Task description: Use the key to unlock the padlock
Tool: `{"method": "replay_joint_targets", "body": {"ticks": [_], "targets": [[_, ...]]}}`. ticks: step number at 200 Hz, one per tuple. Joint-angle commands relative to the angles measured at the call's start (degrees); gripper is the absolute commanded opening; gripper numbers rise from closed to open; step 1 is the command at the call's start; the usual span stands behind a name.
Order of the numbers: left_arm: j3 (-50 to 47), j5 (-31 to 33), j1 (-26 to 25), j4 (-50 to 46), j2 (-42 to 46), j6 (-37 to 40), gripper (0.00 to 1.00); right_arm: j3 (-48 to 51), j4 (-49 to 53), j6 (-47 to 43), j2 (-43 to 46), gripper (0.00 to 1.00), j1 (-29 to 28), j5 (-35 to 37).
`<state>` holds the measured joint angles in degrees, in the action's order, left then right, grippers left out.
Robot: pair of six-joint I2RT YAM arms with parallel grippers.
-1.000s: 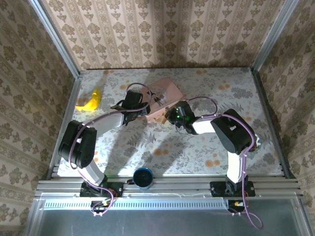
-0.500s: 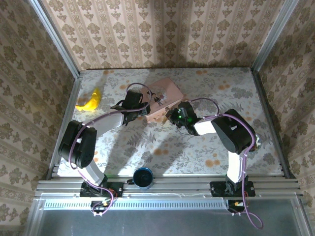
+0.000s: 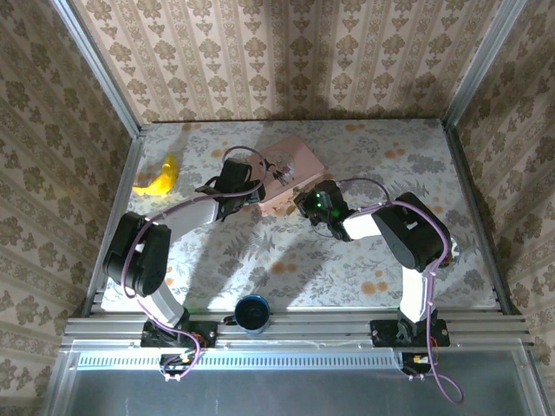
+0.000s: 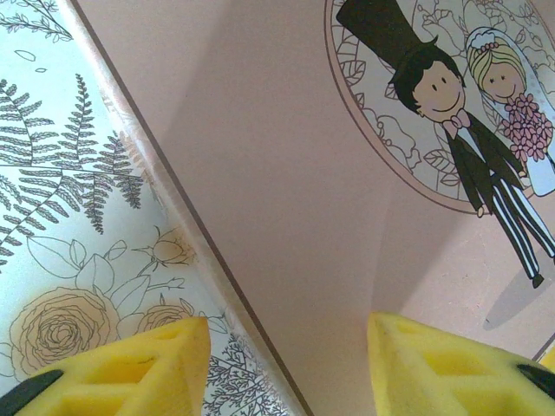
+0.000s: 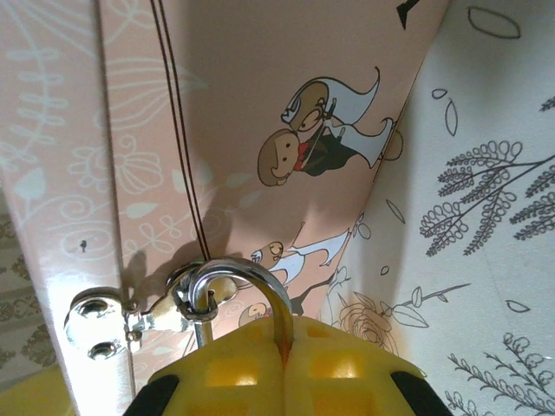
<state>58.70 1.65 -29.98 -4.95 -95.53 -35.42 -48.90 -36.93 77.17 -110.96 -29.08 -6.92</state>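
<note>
The padlock's silvery shackle (image 5: 251,277) loops through the ring of a metal hasp (image 5: 95,316) on the pink box (image 5: 260,87). My right gripper (image 5: 284,334) is shut on the padlock, whose body is hidden behind the yellow pads. From above, this gripper (image 3: 303,201) sits at the near right corner of the box (image 3: 290,165). My left gripper (image 4: 290,364) is open and straddles the box's left edge. One pad (image 4: 130,364) is over the tablecloth and the other pad (image 4: 451,364) is over the lid (image 4: 303,173). The key is hidden.
A banana (image 3: 159,178) lies at the far left of the table. A dark blue cup (image 3: 253,312) stands at the near edge between the arm bases. Patterned walls close in the table on three sides.
My right wrist has shifted slightly to the right beside the box. The left arm and the box stay where they were.
</note>
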Motion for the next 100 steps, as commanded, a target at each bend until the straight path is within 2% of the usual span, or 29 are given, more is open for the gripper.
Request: {"method": "replay_joint_targets", "body": {"ticks": [1,100], "targets": [[-2.7,2.3,0.6,-7.2,-2.5,-1.3,0.51,-0.7,4.6,1.6,2.3,0.0,1.7,9.0],[-4.4,1.6,0.5,-5.4,-3.3,-3.3,0.47,-4.9,17.9,0.3,5.9,0.0,1.9,15.0]]}}
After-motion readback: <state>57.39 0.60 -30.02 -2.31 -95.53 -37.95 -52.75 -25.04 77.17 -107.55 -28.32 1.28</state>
